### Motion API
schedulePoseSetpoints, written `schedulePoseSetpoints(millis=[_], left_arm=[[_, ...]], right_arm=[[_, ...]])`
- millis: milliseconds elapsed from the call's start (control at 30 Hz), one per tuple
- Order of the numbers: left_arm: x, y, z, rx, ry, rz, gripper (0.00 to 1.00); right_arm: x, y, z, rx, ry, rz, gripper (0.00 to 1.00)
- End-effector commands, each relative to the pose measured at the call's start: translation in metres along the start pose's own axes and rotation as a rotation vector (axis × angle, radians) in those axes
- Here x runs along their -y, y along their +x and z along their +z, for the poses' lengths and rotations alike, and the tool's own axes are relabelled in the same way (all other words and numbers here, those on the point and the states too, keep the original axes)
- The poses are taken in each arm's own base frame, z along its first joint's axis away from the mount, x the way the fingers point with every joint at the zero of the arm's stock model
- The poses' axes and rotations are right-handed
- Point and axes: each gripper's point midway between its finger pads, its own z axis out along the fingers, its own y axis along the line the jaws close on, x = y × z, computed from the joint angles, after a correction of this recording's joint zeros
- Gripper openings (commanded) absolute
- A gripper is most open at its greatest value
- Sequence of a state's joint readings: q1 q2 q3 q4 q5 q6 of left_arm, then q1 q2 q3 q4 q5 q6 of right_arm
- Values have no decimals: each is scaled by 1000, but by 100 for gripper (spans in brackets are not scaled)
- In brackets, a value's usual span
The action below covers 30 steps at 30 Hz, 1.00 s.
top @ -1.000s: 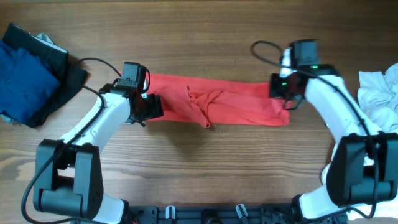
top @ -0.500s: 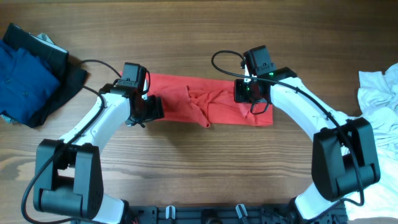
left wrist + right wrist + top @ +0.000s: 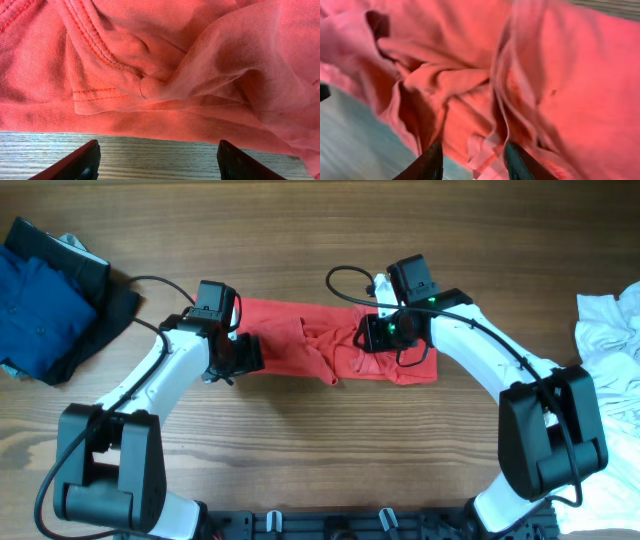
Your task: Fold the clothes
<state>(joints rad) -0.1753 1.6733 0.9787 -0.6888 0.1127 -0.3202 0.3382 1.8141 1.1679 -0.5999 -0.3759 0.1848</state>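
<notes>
The clothes (image 3: 300, 330), a red T-shirt, lie as a wrinkled band across the middle of the table, the right end doubled over toward the centre. My left gripper (image 3: 247, 352) sits at the shirt's left end. In the left wrist view it (image 3: 157, 160) is open over bare wood, with the hemmed red cloth (image 3: 200, 60) just ahead of the fingertips. My right gripper (image 3: 368, 335) hovers over the folded-over part. In the right wrist view its jaws (image 3: 475, 162) stand apart, with a loose fold of red cloth (image 3: 570, 75) between and below them, not pinched.
A pile of blue and dark garments (image 3: 45, 300) lies at the table's far left corner. A crumpled white cloth (image 3: 610, 330) lies at the right edge. Bare wood (image 3: 320, 240) shows behind and in front of the shirt.
The right gripper carried the shirt's right end leftward over the middle, shortening the band, and its jaws have come apart. The left arm has not moved.
</notes>
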Motion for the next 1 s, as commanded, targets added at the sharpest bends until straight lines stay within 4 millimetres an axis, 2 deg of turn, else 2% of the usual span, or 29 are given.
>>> schedulePoseSetpoints(millis=[0, 67, 167, 233, 267, 333, 433, 500, 633, 800, 967], left_arm=[[8, 4, 0, -17, 54, 0, 74], [18, 6, -3, -30, 113, 1, 74], [50, 14, -11, -80, 296, 12, 75], [72, 21, -17, -111, 399, 36, 76], [78, 24, -17, -113, 406, 58, 76], [90, 29, -14, -116, 415, 101, 77], [109, 37, -7, -109, 419, 173, 72], [119, 33, -1, -59, 391, 223, 64], [144, 24, 2, 62, 366, 307, 62], [137, 36, 11, 55, 254, 320, 61], [131, 37, 17, 63, 192, 286, 58]], right_arm=[[-6, -5, -5, 14, -11, -48, 42], [3, -14, -22, 71, 79, -16, 43], [22, -24, -64, 188, 253, 56, 48], [41, -18, -94, 237, 368, 165, 50], [45, -13, -101, 233, 386, 186, 50], [51, -4, -103, 197, 400, 205, 50], [54, 6, -101, 159, 410, 212, 50], [53, 8, -100, 150, 409, 214, 50], [55, 15, -99, 124, 416, 217, 50], [55, 17, -99, 113, 419, 219, 50], [52, 18, -98, 109, 400, 220, 50]])
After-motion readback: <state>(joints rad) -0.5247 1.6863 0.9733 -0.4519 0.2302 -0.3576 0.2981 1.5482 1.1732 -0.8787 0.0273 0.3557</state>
